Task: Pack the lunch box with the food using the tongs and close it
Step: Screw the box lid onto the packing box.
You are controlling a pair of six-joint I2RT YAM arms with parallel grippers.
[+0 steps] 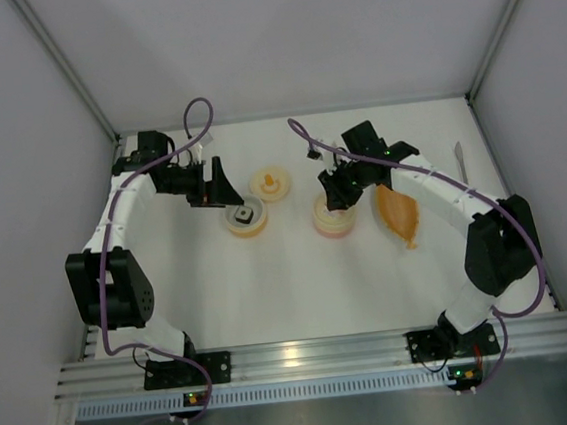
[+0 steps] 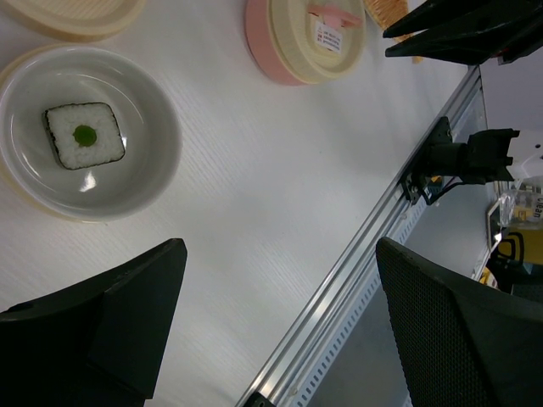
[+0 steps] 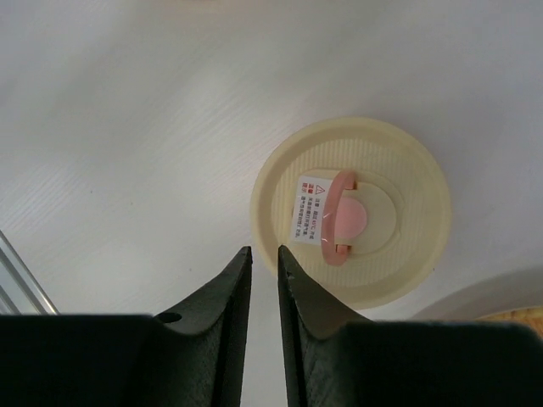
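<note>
Claw on the left spread wide, holding nothing, hanging over bare table just beside a shallow cream bowl with one square rice piece inside. Next along, a spare lid with an orange knob, lying flat. Then the lunch box, pink-rimmed, with its lid seated on top and the pink handle facing up.

Claw on the right pinched down to a thin slit, gripping nothing, poised above the lunch box's lid. Piece of breaded food to the right of the box, touching it or nearly so. Tongs far right by the wall, untouched.

Probably a matter of getting the lid off first, since nothing can go in while it sits there. Spread the right-hand fingers again before coming down. Centre over the pink handle, not the rim. Straddle the handle across its narrow side, squeeze, then lift straight up so as not to drag the box. Park the lid on open table, away from the breaded food.
</note>
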